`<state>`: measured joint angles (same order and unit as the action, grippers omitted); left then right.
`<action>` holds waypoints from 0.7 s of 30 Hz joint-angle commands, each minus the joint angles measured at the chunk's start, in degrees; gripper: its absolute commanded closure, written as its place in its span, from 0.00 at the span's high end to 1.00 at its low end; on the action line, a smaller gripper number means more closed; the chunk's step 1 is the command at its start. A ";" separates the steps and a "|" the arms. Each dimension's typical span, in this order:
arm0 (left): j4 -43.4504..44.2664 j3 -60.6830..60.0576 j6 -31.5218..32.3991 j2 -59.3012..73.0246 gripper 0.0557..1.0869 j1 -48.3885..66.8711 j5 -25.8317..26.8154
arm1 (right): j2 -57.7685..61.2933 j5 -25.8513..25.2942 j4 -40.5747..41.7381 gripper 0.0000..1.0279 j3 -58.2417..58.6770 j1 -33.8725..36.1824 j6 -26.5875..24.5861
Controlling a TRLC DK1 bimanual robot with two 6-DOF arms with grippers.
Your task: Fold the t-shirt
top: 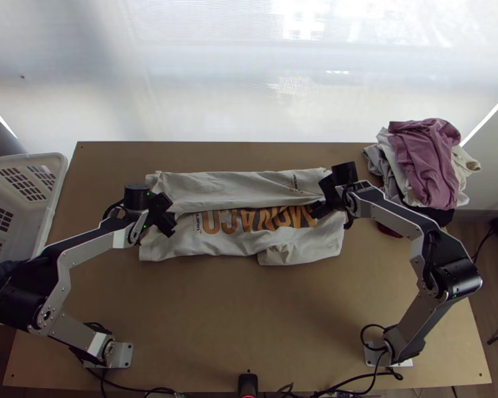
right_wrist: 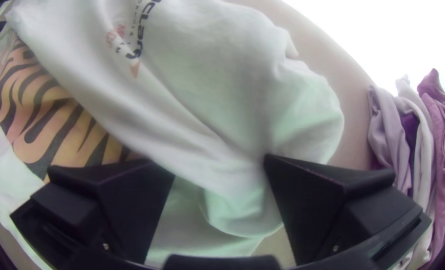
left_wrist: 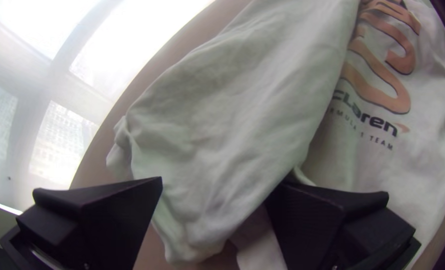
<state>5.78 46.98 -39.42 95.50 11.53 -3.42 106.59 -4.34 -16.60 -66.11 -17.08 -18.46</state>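
- Across upper mid-frame, shirt (top: 232, 188) runs left-right; left gripper (left_wrist: 217, 182) over left end, right gripper (right_wrist: 219, 167) over right.
- I read both wide open, cloth unpinched.

The t-shirt (top: 216, 186) is off-white. Its large letters (top: 230, 221) are orange-gold, dark-outlined toward the left and broken by black tiger-like stripes (right_wrist: 65, 120) toward the right; the small print (left_wrist: 365, 119) is dark with an orange flick. In the far-right pile, a mauve-pink garment (top: 425, 159) tops grey, cream, black and dark red cloth. The table (top: 236, 318) is plain brown, the left-hand basket (top: 58, 174) white with a grid of slots. Both arms pair silver-grey links (top: 89, 253) with black joints (top: 451, 275).
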 commanded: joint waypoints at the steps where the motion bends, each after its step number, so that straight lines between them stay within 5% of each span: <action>1: -5.08 -1.89 1.45 -5.94 0.95 1.74 0.34 | -3.14 0.56 -3.70 0.96 0.45 -0.41 0.62; 8: -7.01 -3.12 -0.31 -12.80 0.95 -2.39 1.93 | -9.64 0.56 -5.90 0.96 3.18 -1.55 2.46; 12: 1.25 -2.51 -5.93 -8.58 0.95 -8.89 2.10 | -9.82 0.56 -5.99 0.96 2.47 -2.61 2.81; 21: -0.51 6.10 -12.08 -4.19 0.95 -16.89 4.21 | -11.22 0.56 -7.92 0.96 0.45 -2.43 2.64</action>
<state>5.54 49.12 -47.81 89.95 -0.27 -0.38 97.10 -3.68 -23.20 -64.86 -19.51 -15.86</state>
